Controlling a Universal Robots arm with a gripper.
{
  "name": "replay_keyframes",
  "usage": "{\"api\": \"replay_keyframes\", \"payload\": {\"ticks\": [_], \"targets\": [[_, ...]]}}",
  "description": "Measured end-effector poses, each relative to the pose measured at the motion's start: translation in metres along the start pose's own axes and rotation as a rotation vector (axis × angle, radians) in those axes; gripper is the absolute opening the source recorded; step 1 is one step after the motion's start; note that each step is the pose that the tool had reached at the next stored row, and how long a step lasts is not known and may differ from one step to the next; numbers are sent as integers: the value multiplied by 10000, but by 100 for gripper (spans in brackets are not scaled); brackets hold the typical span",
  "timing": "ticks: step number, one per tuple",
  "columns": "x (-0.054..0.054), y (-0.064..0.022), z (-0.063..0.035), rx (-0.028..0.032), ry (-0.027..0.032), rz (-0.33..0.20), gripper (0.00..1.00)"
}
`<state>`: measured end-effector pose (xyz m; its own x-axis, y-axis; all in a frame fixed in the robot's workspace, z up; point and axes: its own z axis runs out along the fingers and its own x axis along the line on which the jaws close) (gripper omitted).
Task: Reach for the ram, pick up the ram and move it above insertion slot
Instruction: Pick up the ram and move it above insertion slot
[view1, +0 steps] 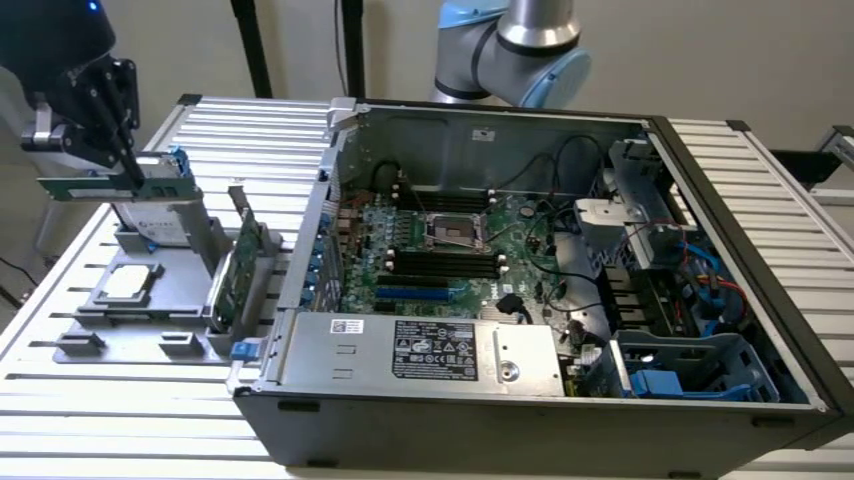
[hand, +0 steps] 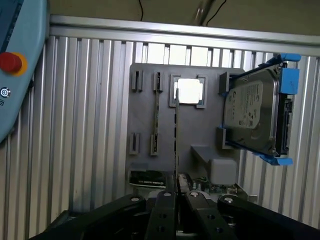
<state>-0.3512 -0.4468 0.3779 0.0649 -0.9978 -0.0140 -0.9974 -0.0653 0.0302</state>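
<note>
Right now the tool is clamped on the ram, with both fingers pressed against the flat faces of the thin green stick. In the exterior view the ram hangs roughly level in the air at the exterior view's left. It is above the grey holder tray and touches nothing on it. It sits just beside the upper edge of the silver hard drive, which stands upright in its blue rails at the back of the tray.

In the wrist view the ram is seen edge-on as a narrow dark line running out from between the black fingers of the tool. Behind it are the holder tray, a shiny square processor in its pocket, and the hard drive.

A taller green expansion card stands on edge at the tray's side nearest the open computer case. The black memory slots on the motherboard inside the case are well apart from the ram, off toward the exterior view's right. Tray and case both rest on the slatted metal counter.
</note>
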Motion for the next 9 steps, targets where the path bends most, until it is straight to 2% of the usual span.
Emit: {"api": "replay_keyframes", "payload": {"ticks": [9], "targets": [[-68, -149, -29, 8, -119, -3, 13]]}}
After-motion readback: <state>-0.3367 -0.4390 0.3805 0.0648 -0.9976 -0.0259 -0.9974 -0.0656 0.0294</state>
